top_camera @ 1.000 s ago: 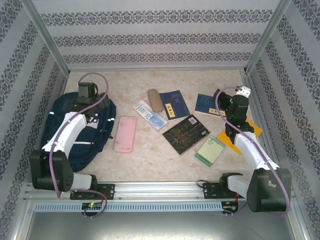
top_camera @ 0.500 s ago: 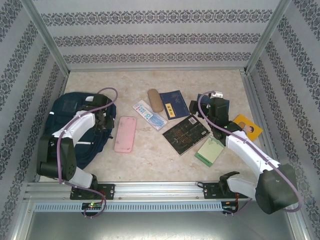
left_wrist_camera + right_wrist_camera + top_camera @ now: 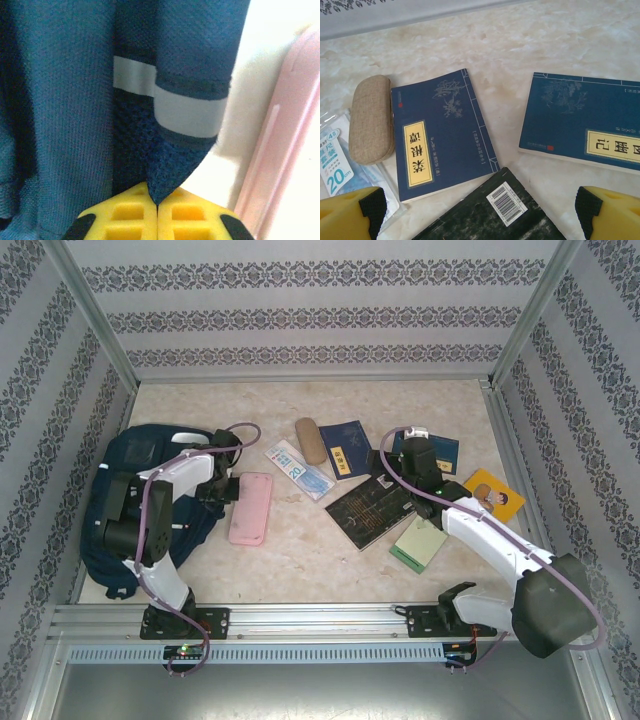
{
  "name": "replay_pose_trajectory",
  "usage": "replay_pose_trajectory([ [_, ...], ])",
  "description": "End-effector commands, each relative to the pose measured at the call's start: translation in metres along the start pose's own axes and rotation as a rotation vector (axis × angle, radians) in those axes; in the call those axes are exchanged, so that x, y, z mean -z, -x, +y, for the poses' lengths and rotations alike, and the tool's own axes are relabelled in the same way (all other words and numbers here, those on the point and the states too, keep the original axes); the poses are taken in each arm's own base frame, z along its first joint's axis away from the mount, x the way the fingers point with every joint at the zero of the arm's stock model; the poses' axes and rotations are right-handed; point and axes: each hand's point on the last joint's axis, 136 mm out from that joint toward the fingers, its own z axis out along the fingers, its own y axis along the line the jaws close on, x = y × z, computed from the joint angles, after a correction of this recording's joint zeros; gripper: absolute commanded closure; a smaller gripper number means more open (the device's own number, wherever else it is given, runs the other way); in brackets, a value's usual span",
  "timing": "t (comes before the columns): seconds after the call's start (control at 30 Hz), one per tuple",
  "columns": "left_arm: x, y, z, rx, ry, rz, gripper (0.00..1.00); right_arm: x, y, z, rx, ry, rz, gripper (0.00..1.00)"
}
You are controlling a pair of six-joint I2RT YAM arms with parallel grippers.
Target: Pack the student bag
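The student bag (image 3: 140,480), navy with pale reflective strips, lies at the left of the table. My left gripper (image 3: 216,486) is at the bag's right edge, beside the pink case. In the left wrist view its yellow fingers (image 3: 125,215) are shut on a pointed fold of the bag's navy fabric (image 3: 170,165), just below a reflective strip (image 3: 187,112). My right gripper (image 3: 405,472) hovers open over the far corner of a black book (image 3: 370,508). Both yellow fingertips (image 3: 350,215) stand wide apart, with the black book (image 3: 490,215) between them below.
A pink case (image 3: 250,507) lies right of the bag. Mid-table are a plastic packet (image 3: 298,470), a beige case (image 3: 310,440) and a blue book (image 3: 348,448). A second blue book (image 3: 440,450), a yellow book (image 3: 493,493) and a green notebook (image 3: 420,542) lie on the right.
My left gripper swung right from above the bag to its right edge and shut on the fabric. My right arm moved left from the yellow book toward the black book, still open.
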Motion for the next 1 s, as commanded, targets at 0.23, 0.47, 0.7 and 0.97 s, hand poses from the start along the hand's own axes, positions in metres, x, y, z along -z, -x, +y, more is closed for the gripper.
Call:
replay_pose_trajectory([
  [0.23,0.018,0.052,-0.117,0.073,-0.272,-0.054,1.0,0.01,0.008,0.009,0.013,0.005,-0.018,0.02],
  [0.47,0.044,0.116,-0.171,0.192,-0.394,-0.14,1.0,0.012,0.007,0.019,0.018,0.043,0.001,0.02],
  [0.7,0.079,0.149,-0.174,0.183,-0.382,-0.216,0.6,0.01,0.001,0.041,0.036,0.101,0.052,0.02],
  [0.97,0.1,0.118,-0.116,0.146,-0.271,-0.255,0.56,-0.008,-0.037,0.096,0.136,0.194,0.188,0.02],
])
